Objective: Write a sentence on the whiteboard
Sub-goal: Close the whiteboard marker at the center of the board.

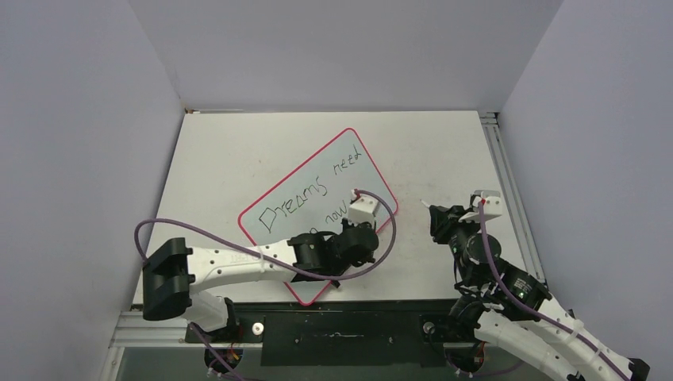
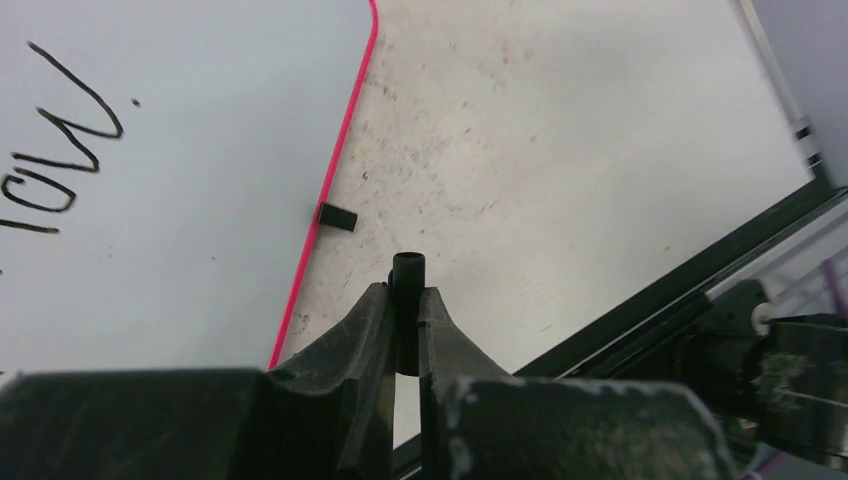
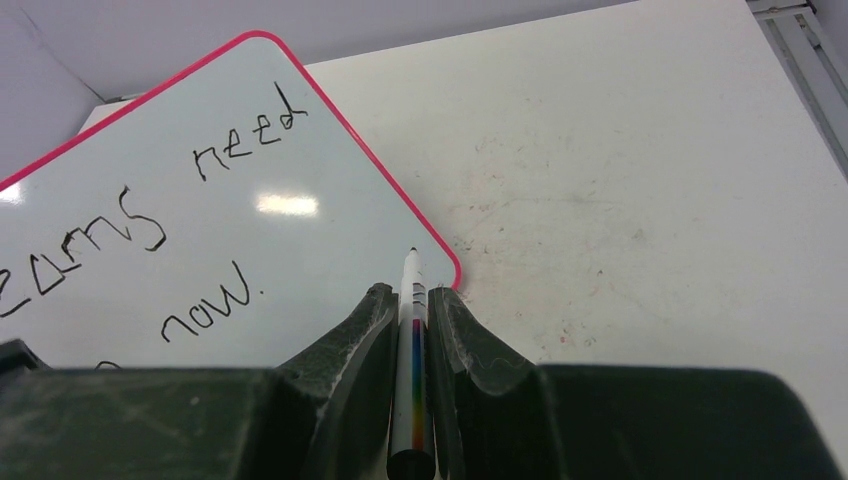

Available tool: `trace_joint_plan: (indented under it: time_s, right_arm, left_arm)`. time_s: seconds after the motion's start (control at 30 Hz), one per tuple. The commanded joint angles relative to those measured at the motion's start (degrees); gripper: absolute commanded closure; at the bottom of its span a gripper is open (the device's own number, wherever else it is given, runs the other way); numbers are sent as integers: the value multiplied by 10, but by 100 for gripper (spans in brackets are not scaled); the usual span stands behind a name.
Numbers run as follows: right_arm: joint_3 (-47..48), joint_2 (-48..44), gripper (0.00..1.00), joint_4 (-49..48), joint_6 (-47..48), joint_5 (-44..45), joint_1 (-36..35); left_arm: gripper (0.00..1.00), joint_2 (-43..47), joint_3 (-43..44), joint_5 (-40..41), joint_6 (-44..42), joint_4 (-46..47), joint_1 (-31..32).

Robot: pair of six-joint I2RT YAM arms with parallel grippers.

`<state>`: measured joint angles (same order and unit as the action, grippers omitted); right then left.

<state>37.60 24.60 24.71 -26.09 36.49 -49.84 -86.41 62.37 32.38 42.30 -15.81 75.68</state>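
The whiteboard [image 1: 357, 181] lies askew across the middle of your desk [image 1: 444, 151], one corner pointing at the near edge. The sentence [image 1: 294, 205] runs over it in two slanted rows and closes with a full stop after "now", though the arm hides part of the lower row. I judge the writing done and the capping step in hand.

Your right fingers [image 3: 410, 293] are pinching the marker [image 3: 412, 275], tip bare and pointing out, over the right side of the desk clear of the board. Your left fingers [image 2: 403, 300] are pinching a short black cap [image 2: 407, 275] (the marker's own, by the look of it) by the board's near right rim.

Next, line up the cap's mouth with the tip on one axis and press home squarely.
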Motion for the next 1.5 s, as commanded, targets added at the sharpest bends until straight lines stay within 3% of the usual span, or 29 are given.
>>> trace_joint_plan:
  time_s: [0.0,0.23,0.43,0.57,0.97,1.47]
  right_arm:
    - [18,-18,91,-41,27,-37,2]
    - [9,-16,95,-122,79,-158,2]
    - [39,31,95,-107,81,-174,2]
    - [35,34,95,-131,91,-244,2]
    - [-63,9,95,-417,72,-342,2]
    - [-119,71,95,-644,102,-360,0]
  left_arm:
    - [100,74,-17,-40,-10,93,-38]
    - [100,152,-48,-117,15,196,-102]
    - [100,199,-71,-149,30,241,-131]
    - [100,224,-97,-155,56,284,-142]
    - [100,254,-140,-107,134,444,-167]
    - [100,251,-184,-34,262,572,-196]
